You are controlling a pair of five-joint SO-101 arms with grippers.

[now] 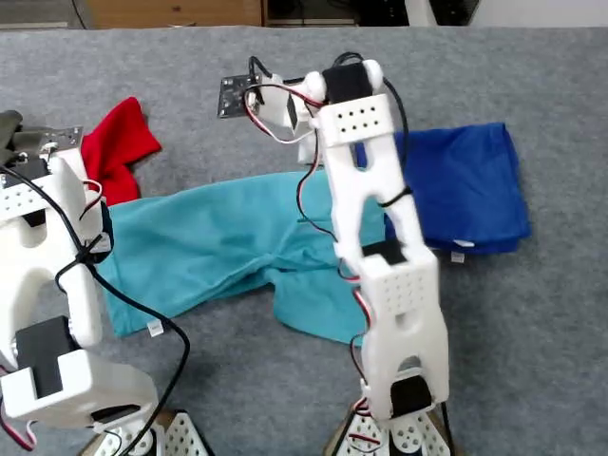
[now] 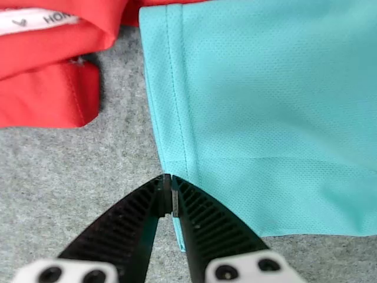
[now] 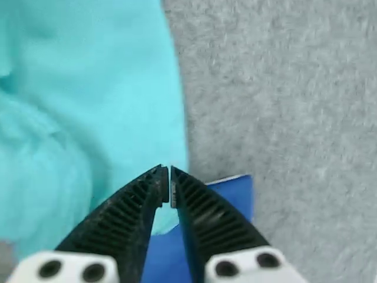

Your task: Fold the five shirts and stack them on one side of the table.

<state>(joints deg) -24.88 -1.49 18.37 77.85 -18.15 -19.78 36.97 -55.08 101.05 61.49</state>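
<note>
- Across the grey counter (image 1: 541,342), bare surface runs along the near right side and past the far edge of the clothes, where the counter ends against wooden furniture.
- Spread over the middle lies the teal shirt (image 1: 209,242), crumpled toward its near side, with one end reaching the left arm and the other passing under the right arm.
- At the far left the red shirt (image 1: 119,142) sits bunched, just beside the teal shirt's end.
- On the right the blue shirt (image 1: 465,185) lies flat and squared off, its inner side meeting the teal cloth.
- Close up, the left gripper (image 2: 168,181) is clenched on the teal shirt's stitched hem at a corner, a sliver of teal showing between the jaws.
- Over the seam where teal meets blue, the right gripper (image 3: 165,173) has its tips pressed together at the teal shirt's edge; I cannot tell whether any cloth is caught.
</note>
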